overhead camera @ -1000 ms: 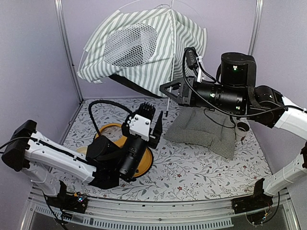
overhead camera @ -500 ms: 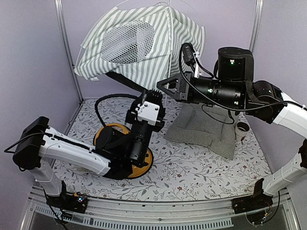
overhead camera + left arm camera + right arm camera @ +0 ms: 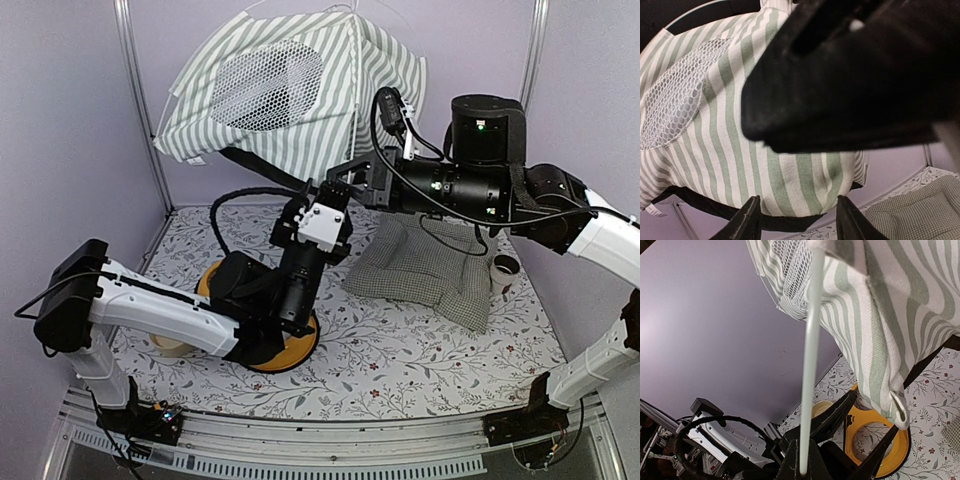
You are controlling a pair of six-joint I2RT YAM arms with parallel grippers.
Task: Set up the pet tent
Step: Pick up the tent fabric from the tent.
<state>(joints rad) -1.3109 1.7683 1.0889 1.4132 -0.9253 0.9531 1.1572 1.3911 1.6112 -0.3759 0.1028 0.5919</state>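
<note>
Two grippers, one tent (image 3: 300, 110) aloft at upper centre of the overhead frame, off the table (image 3: 400, 350).
Thin white pole (image 3: 810, 365) pinched by right gripper (image 3: 803, 462); left gripper (image 3: 796, 212) spread, empty, under the cloth. Green-and-white stripes, round mesh window (image 3: 268, 85). Light, limp fabric; poles springy, may whip. Take it by pole or hem, probably; seams poorly seen.

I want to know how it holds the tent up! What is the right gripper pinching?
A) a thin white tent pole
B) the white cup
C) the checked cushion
A: the right gripper is shut on the thin white pole running up into the pet tent.
</note>
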